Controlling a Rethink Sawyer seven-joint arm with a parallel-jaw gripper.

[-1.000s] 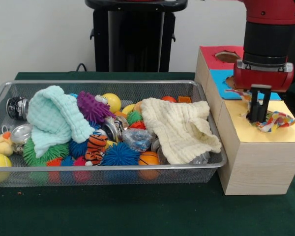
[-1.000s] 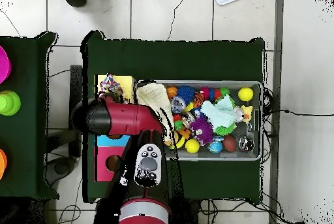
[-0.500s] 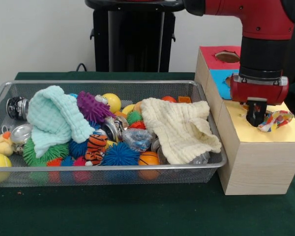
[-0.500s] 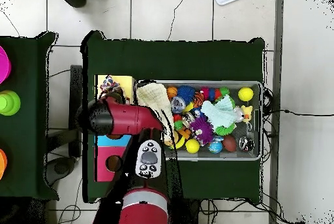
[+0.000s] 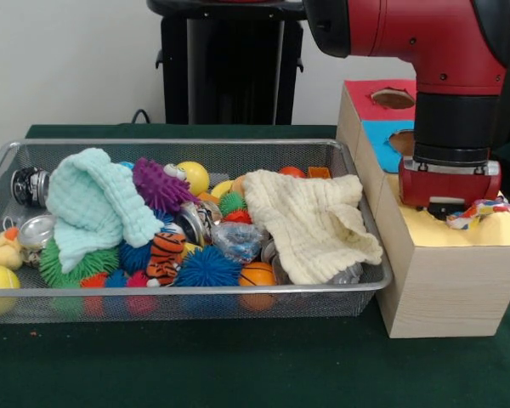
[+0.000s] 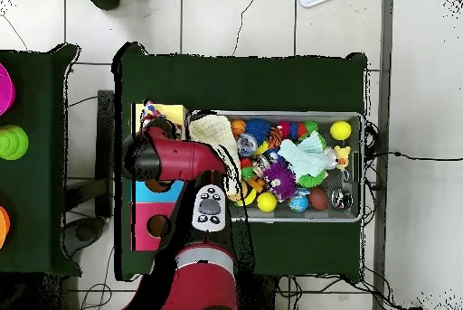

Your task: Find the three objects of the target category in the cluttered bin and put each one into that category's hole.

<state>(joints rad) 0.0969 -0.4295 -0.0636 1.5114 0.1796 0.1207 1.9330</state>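
My gripper (image 5: 447, 206) is low over the yellow-faced box (image 5: 501, 231), its red body right above the yellow face, and it covers the hole. A printed white fabric piece (image 5: 478, 210) sticks out to the right from under it and lies on the yellow face. In the overhead view the arm (image 6: 172, 160) covers the box, and a bit of the fabric (image 6: 149, 111) shows at its far end. The wire bin (image 5: 195, 291) holds clutter; no other printed fabric piece shows in it.
In the bin lie a mint-green waffle cloth (image 5: 93, 204), a cream waffle cloth (image 5: 310, 223), spiky balls, cans, a tiger toy (image 5: 166, 253) and yellow balls. The blue-faced hole (image 5: 398, 141) and red-faced hole (image 5: 393, 98) are behind the yellow box.
The gripper has gone down onto the yellow face, and its black tips no longer show. Less of the printed fabric shows than before.
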